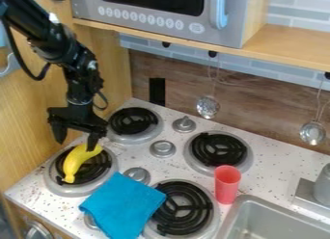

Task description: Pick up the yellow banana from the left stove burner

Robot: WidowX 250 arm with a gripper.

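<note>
Blue cloth (122, 205): nearer than the banana (76, 162), overlapping a coil burner (187, 209). Pink cup (226, 185): upright, well apart from the banana. Yellow banana: on its own burner. Hand (77, 140): released, fingers spread, at the banana's far end; contact uncertain. Microwave (155, 28): beyond the banana, higher.
</note>
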